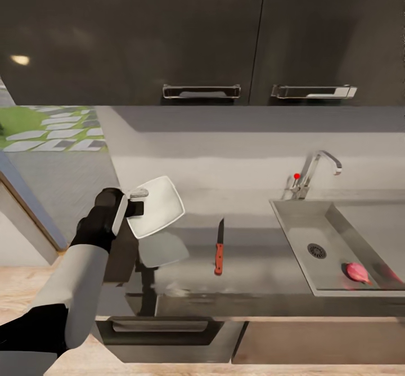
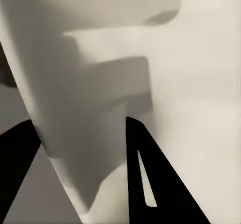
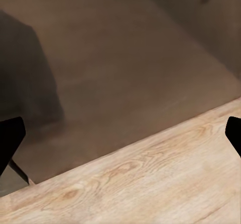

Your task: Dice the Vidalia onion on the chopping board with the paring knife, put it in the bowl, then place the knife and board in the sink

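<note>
One gripper up at the left, the left arm's, clamped on the near rim of the bowl and holding it tilted above the countertop, clear of the surface, with the bowl's pale reflection below it on the glossy grey top. Seen close from the left wrist: white bowl wall wedged between the two dark fingers, one finger on either face of the rim. Right gripper spread wide, dark fingertips at opposite edges of the right wrist view, nothing between them, light wooden floor and a dark cabinet face beyond.

Further out along the countertop, to the right of the bowl: paring knife lying flat, dark blade pointing toward the wall, red-orange handle toward the front edge, well apart from the bowl. Further right again: sink set into the top, round drain near the middle of the basin, curved chrome tap with a red knob at its back edge. Vidalia onion down in the basin, near the front wall, to the right of the drain. Overhead, dark wall cabinets with two metal handles.
</note>
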Available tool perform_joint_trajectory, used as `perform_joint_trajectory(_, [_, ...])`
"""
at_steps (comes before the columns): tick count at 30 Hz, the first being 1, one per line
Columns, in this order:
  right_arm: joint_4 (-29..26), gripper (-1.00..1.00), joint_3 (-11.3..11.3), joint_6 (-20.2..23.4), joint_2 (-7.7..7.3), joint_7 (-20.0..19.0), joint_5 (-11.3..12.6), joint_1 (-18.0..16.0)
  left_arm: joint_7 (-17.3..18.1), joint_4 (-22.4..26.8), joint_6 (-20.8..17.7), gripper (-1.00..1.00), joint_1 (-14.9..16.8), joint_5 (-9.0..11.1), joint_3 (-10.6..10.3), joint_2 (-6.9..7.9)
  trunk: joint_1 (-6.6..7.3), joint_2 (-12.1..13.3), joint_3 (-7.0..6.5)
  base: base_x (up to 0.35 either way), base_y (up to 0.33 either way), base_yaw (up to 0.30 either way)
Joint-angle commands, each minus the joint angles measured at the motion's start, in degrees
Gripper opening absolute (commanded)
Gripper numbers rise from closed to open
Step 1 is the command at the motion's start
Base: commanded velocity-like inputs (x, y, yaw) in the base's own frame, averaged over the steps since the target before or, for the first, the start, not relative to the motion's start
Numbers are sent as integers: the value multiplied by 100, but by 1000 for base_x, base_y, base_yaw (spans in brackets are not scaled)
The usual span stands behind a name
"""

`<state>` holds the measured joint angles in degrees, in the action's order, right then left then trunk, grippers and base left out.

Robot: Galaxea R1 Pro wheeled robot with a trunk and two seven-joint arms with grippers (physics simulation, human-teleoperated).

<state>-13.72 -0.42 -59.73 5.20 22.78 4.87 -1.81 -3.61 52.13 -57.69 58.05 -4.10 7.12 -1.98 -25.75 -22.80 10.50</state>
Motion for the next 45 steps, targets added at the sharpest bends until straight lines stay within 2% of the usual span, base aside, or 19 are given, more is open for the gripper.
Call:
perform_joint_trajectory(1, [0, 100, -2, -27, 1, -37, 49, -4, 19, -13, -22, -100, 6, -19, 18, -1, -3, -12, 3, 0, 0, 0])
perform_joint_trajectory(10, [0, 100, -2, -27, -1, -37, 48, -4, 13, -279, -14, -100, 4, -79, 5, 55, -3, -12, -57, 0, 0, 0])
perform_joint_trajectory(13, [0, 100, -2, -27, -1, -37, 47, -4, 10, -344, -14, -100, 4, -203, -4, 104, -3, -12, -60, 0, 0, 0])
perform_joint_trajectory(18, [0, 100, -2, -27, -2, -37, 49, -4, 10, -353, -14, -100, 4, -587, -4, 133, -3, -12, -61, 0, 0, 0])
perform_joint_trajectory(23, [0, 100, -2, -27, -3, -37, 46, -4, 10, -360, -18, -100, 4, -758, -6, 136, -3, -12, -61, 0, 0, 0])
perform_joint_trajectory(45, [0, 100, -2, -27, -4, -37, 41, -4, 10, -373, -23, -100, 4, -794, -9, 136, -3, -12, -61, 0, 0, 0])
